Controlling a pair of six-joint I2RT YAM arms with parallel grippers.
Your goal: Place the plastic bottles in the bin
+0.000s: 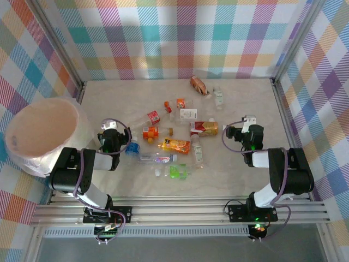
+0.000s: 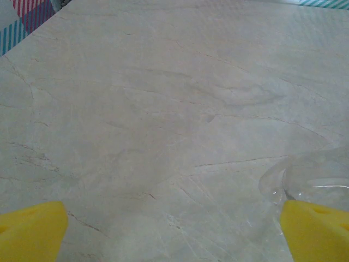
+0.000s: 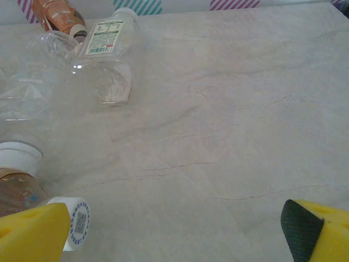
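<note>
- The plastic bottles (image 1: 175, 145) lie loose on the pale marbled table (image 1: 245, 180), all to the right of the bin (image 1: 83, 126). Most are bunched together mid-table, and several touch.
- Farthest from the bin, a brown-labelled bottle (image 1: 199, 84) and a small clear bottle (image 1: 218, 98) lie apart from the bunch, toward the back wall.
- Nearest the bin lies a blue-topped bottle (image 1: 131, 147), just right of the left arm's wrist.
- The bin stands at the table's left edge with its mouth upward. It is peach inside, with a thin bag pulled over the rim.
- The left gripper (image 1: 110, 126) sits between the bin and the bunch, close to the bin's wall. Its yellow fingers (image 2: 32, 232) are spread wide with nothing between them. In the wrist view a clear bottle end (image 2: 319, 174) lies just beside one fingertip.
- The right gripper (image 1: 244, 126) sits on the side of the bunch away from the bin, jaws wide and empty. In its wrist view a white cap (image 3: 76, 221) lies just beside one fingertip, and a clear labelled bottle (image 3: 106, 54) lies farther ahead.
- Checked walls (image 1: 174, 38) close in the table beyond the bin and the bottles.
</note>
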